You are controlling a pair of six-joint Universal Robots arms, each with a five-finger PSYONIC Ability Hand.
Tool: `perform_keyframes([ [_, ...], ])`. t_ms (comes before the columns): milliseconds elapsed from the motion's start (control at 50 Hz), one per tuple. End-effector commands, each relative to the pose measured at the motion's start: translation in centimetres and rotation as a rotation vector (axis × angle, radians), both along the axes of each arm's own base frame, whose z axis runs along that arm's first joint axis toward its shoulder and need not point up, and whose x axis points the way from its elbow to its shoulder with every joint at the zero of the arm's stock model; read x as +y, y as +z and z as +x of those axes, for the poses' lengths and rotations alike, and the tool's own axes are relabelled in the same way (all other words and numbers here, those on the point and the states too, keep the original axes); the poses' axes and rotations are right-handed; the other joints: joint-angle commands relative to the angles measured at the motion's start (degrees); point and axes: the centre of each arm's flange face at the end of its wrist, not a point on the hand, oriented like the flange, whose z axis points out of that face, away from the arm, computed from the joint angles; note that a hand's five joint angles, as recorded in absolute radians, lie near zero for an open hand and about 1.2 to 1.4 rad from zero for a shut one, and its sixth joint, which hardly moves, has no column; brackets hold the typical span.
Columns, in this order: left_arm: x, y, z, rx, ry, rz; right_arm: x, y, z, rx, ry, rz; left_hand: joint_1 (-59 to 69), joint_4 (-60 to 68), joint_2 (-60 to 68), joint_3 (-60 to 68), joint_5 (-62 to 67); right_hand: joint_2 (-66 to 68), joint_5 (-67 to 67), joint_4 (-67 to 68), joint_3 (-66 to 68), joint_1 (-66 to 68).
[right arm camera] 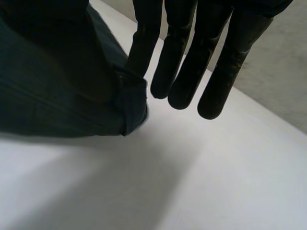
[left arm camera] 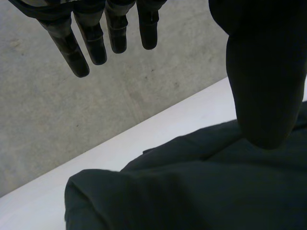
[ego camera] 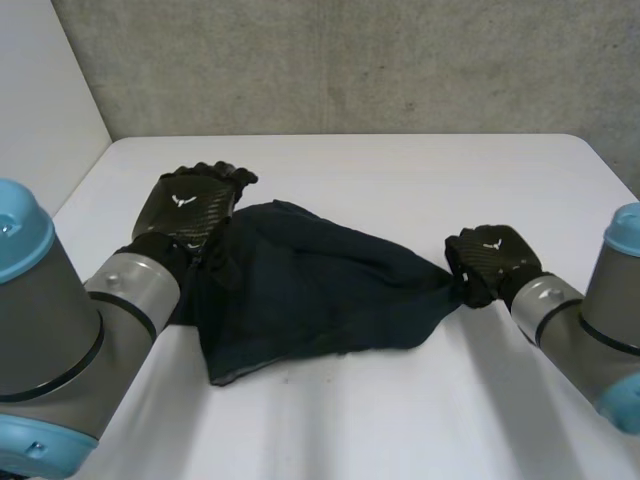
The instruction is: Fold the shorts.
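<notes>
The dark navy shorts (ego camera: pixel 310 290) lie rumpled on the white table (ego camera: pixel 400 180), drawn out to a point on the right. My left hand (ego camera: pixel 188 212) is over their left edge. In the left wrist view its fingers (left arm camera: pixel 96 43) are straight and spread, and the thumb (left arm camera: pixel 266 81) stands apart over the cloth (left arm camera: pixel 192 191), holding nothing. My right hand (ego camera: pixel 492 258) is at the pointed right corner. In the right wrist view that corner (right arm camera: pixel 132 103) is pinched between the thumb side and the first finger (right arm camera: pixel 144 48), while the other fingers stay straight.
A grey concrete wall (ego camera: pixel 350 60) stands behind the table's far edge. A white panel (ego camera: pixel 40 100) borders the left side. Bare tabletop (ego camera: pixel 420 420) spreads in front of the shorts and to the right.
</notes>
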Motion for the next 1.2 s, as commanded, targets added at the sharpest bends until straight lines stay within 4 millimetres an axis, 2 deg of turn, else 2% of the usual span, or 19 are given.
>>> perform_keyframes([
  [20, -0.5, -0.6, 1.6, -0.001, 0.042, 0.001, -4.8, 0.8, -0.7, 0.236, -0.12, -0.199, -0.8, -0.7, -0.8, -1.3, -0.6, 13.6, 16.9, 13.7, 14.1, 24.8],
  [180, -0.7, -0.9, 2.0, -0.005, 0.052, 0.011, -11.2, 2.0, 0.5, 0.26, -0.102, -0.374, -0.8, -0.7, -0.8, -1.3, -0.6, 13.6, 16.9, 13.7, 14.1, 24.8],
  [240, -0.7, -1.0, 2.1, -0.007, 0.055, 0.014, -12.4, 2.0, 1.1, 0.24, -0.086, -0.418, -0.9, -0.9, -0.9, -1.5, -0.7, 13.6, 16.9, 13.7, 14.1, 24.8],
  [320, -0.8, -1.1, 2.1, -0.005, 0.055, 0.01, -13.3, 2.3, 1.6, 0.214, -0.078, -0.467, -1.1, -1.0, -1.1, -1.6, -0.9, -38.1, -34.7, -37.9, -37.6, -26.8],
  [340, -0.9, -1.1, 2.1, -0.003, 0.056, 0.007, -13.2, 2.3, 1.6, 0.215, -0.084, -0.464, -1.1, -1.0, -1.1, -1.6, -0.9, -55.8, -52.5, -55.7, -55.3, -44.6],
  [400, -1.2, -1.2, 1.9, 0.0, 0.056, -0.01, -12.6, 2.7, 1.3, 0.211, -0.099, -0.443, -1.3, -1.2, -1.3, -1.8, -1.1, -56.4, -53.1, -56.3, -55.9, -45.2],
  [460, -2.0, -1.3, 1.7, 0.009, 0.06, -0.038, -10.2, 3.6, 0.4, 0.217, -0.13, -0.367, -1.1, -1.0, -1.1, -1.6, -0.9, -56.4, -53.1, -56.3, -55.9, -45.2],
  [480, -2.3, -1.5, 1.6, 0.01, 0.062, -0.042, -8.4, 4.7, 0.2, 0.212, -0.135, -0.333, -1.0, -0.9, -0.9, -1.5, -0.7, -56.4, -53.1, -56.3, -55.9, -45.2],
  [540, -4.2, -2.0, 1.9, 0.015, 0.092, -0.057, -4.9, 6.0, 0.4, 0.19, -0.114, -0.28, -0.6, -0.5, -0.6, -1.1, -0.4, -54.4, -51.0, -54.2, -53.9, -43.1],
  [560, -4.8, -2.3, 2.1, 0.013, 0.104, -0.054, -2.4, 6.4, 1.1, 0.16, -0.08, -0.234, -0.6, -0.5, -0.6, -1.1, -0.4, -51.0, -47.7, -50.9, -50.5, -39.8],
  [620, -6.8, -3.3, 2.4, 0.005, 0.124, -0.039, 0.8, 6.0, 1.8, 0.107, -0.042, -0.136, -0.3, -0.2, -0.2, -0.8, -0.1, -49.5, -46.1, -49.3, -49.0, -38.2],
  [640, -7.3, -3.6, 2.3, 0.004, 0.123, -0.035, 2.7, 5.3, 2.3, 0.072, -0.019, -0.06, -0.3, -0.2, -0.2, -0.8, -0.1, -49.3, -46.0, -49.2, -48.8, -38.0],
  [700, -9.4, -4.9, 2.2, 0.001, 0.095, -0.015, 5.2, 4.4, 2.8, 0.02, 0.011, 0.05, 0.1, 0.1, 0.1, -0.5, 0.3, -49.3, -46.0, -49.2, -48.8, -38.0],
  [740, -11.0, -6.4, 2.5, -0.01, 0.063, 0.016, 7.9, 4.0, 3.5, -0.031, 0.06, 0.136, 1.2, 1.3, 1.3, 0.7, 1.5, -49.3, -46.0, -49.2, -48.8, -38.0],
  [800, -12.0, -7.7, 2.6, -0.04, 0.03, 0.035, 10.6, 3.1, 4.2, -0.072, 0.106, 0.212, 1.6, 1.7, 1.6, 1.1, 1.8, -49.1, -45.8, -49.0, -48.6, -37.9],
  [860, -13.0, -9.0, 2.7, -0.109, 0.0, 0.029, 11.9, 2.3, 4.8, -0.107, 0.13, 0.235, 1.9, 2.0, 1.9, 1.4, 2.1, -49.1, -45.8, -49.0, -48.6, -37.9],
  [940, -14.2, -9.9, 3.5, -0.192, 0.008, 0.006, 12.1, 1.0, 5.5, -0.132, 0.147, 0.22, 2.7, 2.8, 2.8, 2.2, 3.0, -49.1, -45.8, -49.0, -48.6, -37.9],
  [1020, -15.2, -10.6, 4.2, -0.235, 0.015, -0.006, 11.7, -0.1, 5.8, -0.133, 0.146, 0.215, 4.6, 4.7, 4.6, 4.1, 4.8, -48.6, -45.3, -48.5, -48.1, -37.4],
  [1200, -16.1, -12.1, 3.1, -0.245, -0.033, 0.006, 10.6, -2.6, 6.5, -0.118, 0.127, 0.241, 11.6, 11.7, 11.7, 11.1, 11.9, -46.4, -43.1, -46.3, -45.9, -35.2],
])
